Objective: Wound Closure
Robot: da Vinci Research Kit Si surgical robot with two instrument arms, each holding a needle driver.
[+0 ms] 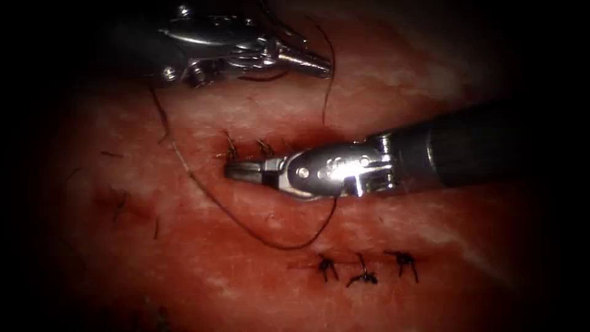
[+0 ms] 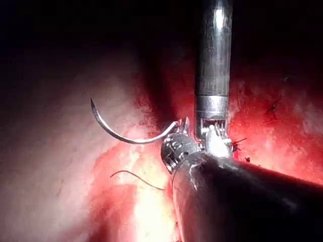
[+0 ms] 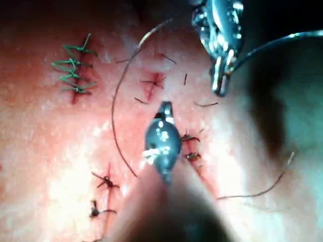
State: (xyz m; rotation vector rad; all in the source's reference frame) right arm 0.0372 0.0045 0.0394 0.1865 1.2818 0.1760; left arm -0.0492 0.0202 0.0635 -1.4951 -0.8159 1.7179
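The tissue [image 1: 184,123] has a cut [image 1: 301,136] with two dark stitches [image 1: 232,147] at its left end. My left tool [image 1: 324,67] hovers above the cut, shut on the curved needle [image 2: 126,138] near its tail. The needle's point is free in the air, clear of the tissue. The same needle [image 3: 275,43] arcs away from the left tool [image 3: 220,88]. My right tool [image 1: 232,171] lies along the cut with its tip beside the two stitches, jaws shut, nothing seen between them. Dark thread [image 1: 246,227] hangs from the left tool and loops across the tissue below the right tool.
A row of three knotted stitches [image 1: 362,267] closes another cut nearer the front. A green-stitched cut [image 3: 73,68] lies further off. Short cut ends of thread [image 1: 117,203] and red fluid mark the tissue left of the cut.
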